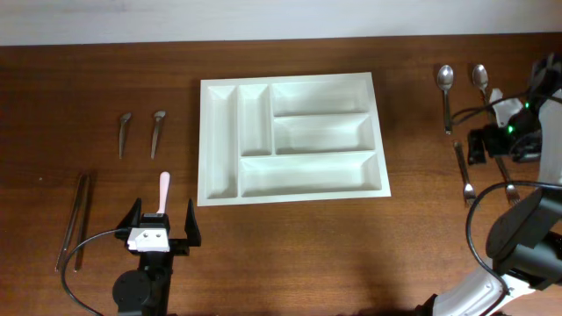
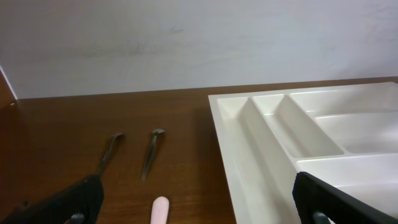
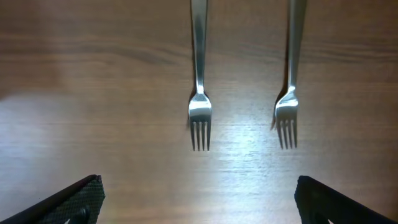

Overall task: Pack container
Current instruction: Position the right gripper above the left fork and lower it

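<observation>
Left hand [image 1: 162, 215], spread wide and empty, hovers by a pink-handled utensil [image 1: 163, 186] on the counter [image 1: 290, 254], right hand [image 3: 199, 202] equally spread above two forks [image 3: 199, 118], while the white tray [image 1: 290, 80] sits mid-counter, every compartment bare, so packing looks unstarted.

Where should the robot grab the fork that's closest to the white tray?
By the middle of its handle, coming straight down from above and squeezing across its width. The fork lies flat on the table, so no side offers room underneath, and the handle is thin and straight.
</observation>
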Controlling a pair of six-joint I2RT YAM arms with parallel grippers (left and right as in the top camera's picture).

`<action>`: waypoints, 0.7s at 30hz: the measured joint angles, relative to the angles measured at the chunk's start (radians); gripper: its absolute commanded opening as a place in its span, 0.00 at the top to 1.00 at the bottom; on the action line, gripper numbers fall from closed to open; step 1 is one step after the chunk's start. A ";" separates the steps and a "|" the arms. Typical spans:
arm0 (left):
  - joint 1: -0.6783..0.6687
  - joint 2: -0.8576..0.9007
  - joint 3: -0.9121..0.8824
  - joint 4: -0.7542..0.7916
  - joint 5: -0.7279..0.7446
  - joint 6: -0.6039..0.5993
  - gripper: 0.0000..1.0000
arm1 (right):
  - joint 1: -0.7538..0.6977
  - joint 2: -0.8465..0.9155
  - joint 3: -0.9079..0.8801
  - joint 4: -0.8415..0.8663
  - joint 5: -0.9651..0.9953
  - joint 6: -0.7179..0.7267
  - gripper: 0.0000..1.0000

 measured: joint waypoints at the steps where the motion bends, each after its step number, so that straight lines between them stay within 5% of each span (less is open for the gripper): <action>1: 0.000 0.000 0.000 0.000 0.000 0.000 0.01 | -0.005 0.000 -0.019 0.012 0.002 -0.011 0.01; 21: 0.000 0.000 0.000 0.000 0.000 0.000 0.01 | -0.013 0.031 -0.303 0.352 0.013 -0.056 0.01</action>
